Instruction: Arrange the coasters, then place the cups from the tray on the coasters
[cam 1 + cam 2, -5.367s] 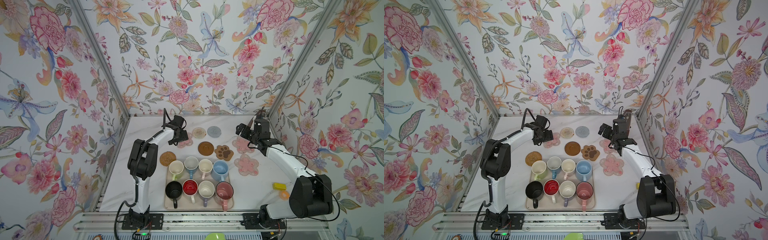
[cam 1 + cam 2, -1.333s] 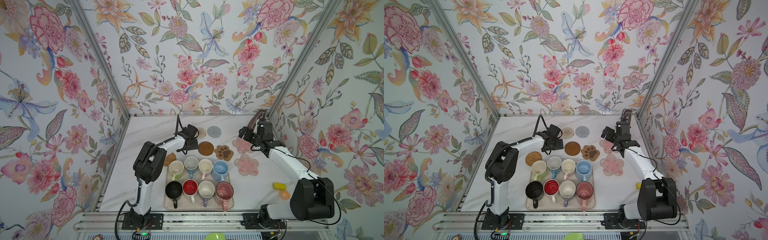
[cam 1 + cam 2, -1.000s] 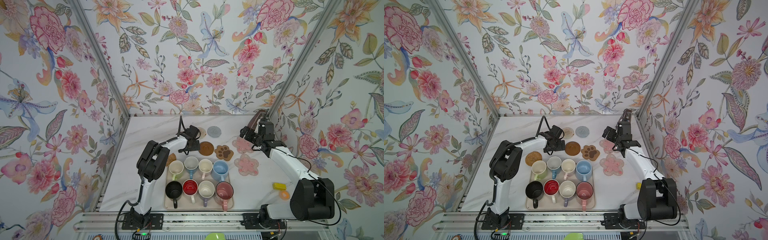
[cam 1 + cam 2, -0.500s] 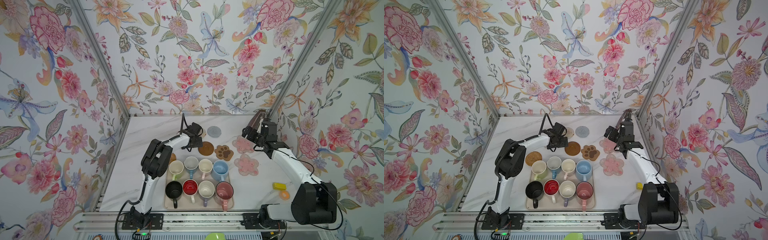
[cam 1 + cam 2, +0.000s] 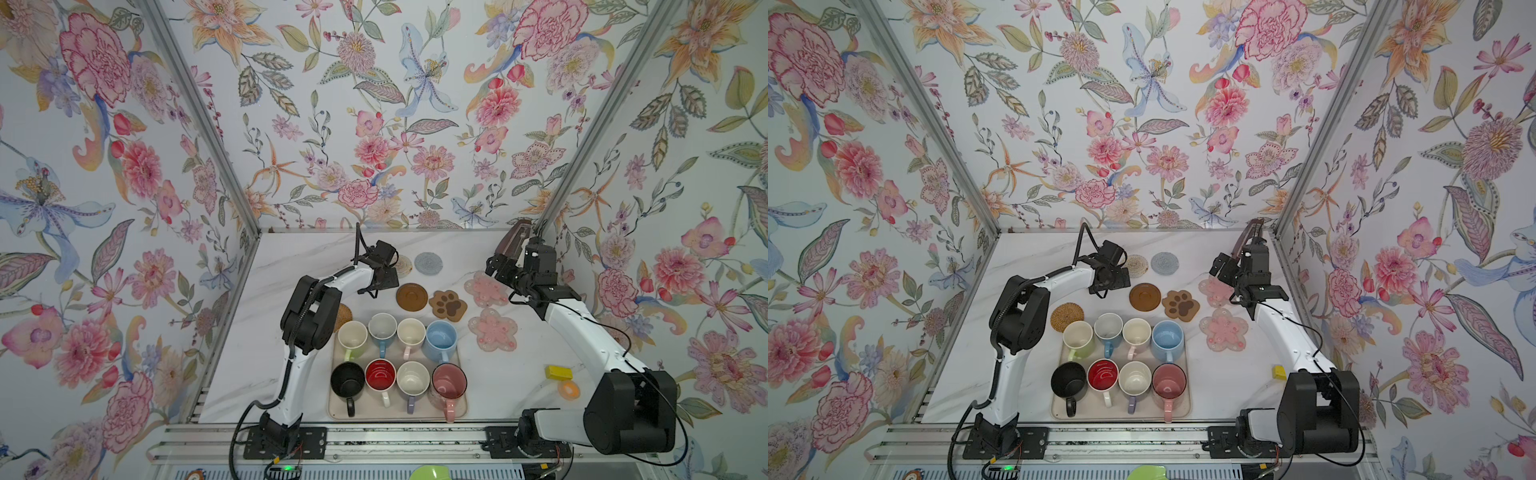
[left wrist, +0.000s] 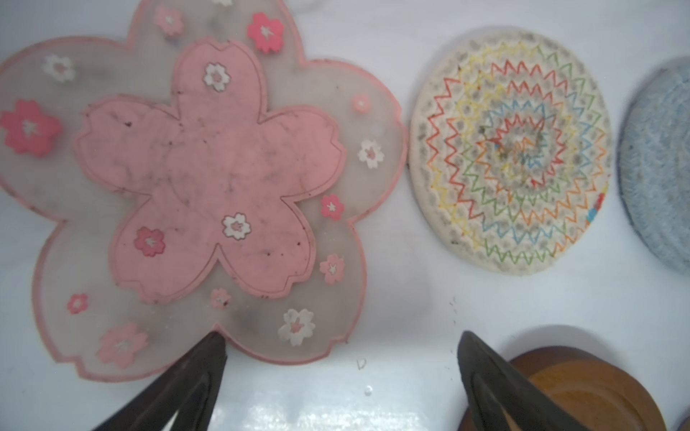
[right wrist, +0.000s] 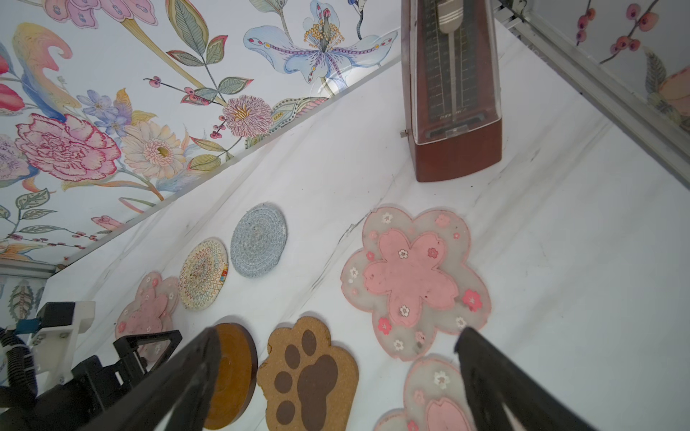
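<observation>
Coaster step, I reckon: left fingers wide open and empty over the far-left pink flower coaster, right fingers open too. Cups sit in the near tray. Next needs an edge pinch.

Floral wallpaper on three sides, big pink and orange blooms. Aluminium corner posts slanting up. White marble-veined tabletop. Metal rail along front edge. Brown metronome back right corner. Light soft, even. Green shape under rail, cropped, can't tell what.
</observation>
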Controlling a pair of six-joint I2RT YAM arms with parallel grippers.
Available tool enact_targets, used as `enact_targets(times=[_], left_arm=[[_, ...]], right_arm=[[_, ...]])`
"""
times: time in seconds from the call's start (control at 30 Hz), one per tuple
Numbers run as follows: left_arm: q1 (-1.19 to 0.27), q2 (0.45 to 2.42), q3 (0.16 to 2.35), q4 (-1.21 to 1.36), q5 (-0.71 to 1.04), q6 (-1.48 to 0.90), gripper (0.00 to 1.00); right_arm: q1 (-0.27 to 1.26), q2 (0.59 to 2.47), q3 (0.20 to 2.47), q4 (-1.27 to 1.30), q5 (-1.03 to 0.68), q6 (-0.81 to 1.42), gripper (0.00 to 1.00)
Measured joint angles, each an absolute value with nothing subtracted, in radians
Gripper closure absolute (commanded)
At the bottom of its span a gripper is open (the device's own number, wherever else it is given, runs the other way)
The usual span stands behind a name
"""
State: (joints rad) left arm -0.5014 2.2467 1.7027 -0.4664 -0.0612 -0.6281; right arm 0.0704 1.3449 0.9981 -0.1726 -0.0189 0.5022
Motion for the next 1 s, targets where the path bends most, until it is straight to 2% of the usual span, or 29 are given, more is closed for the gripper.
enact_targets(times=[0.6, 0.77, 1.0], left_arm=[[-0.472, 2.236, 1.733, -0.452, -0.055, -0.605, 0.01], [-0.435, 2.073, 1.688, -0.41, -0.043, -0.575, 0.01], [-0.36, 1.717, 1.416, -0.241, -0.042, -0.538, 0.01]], right_arm=[[0.07, 1.364, 1.003, -0.18, -0.031, 0.503, 0.01], [0.08, 1.421, 1.019, -0.2, -0.039, 0.503, 0.01], [0.12, 1.509, 1.064, -0.249, -0.042, 0.502, 0.01]])
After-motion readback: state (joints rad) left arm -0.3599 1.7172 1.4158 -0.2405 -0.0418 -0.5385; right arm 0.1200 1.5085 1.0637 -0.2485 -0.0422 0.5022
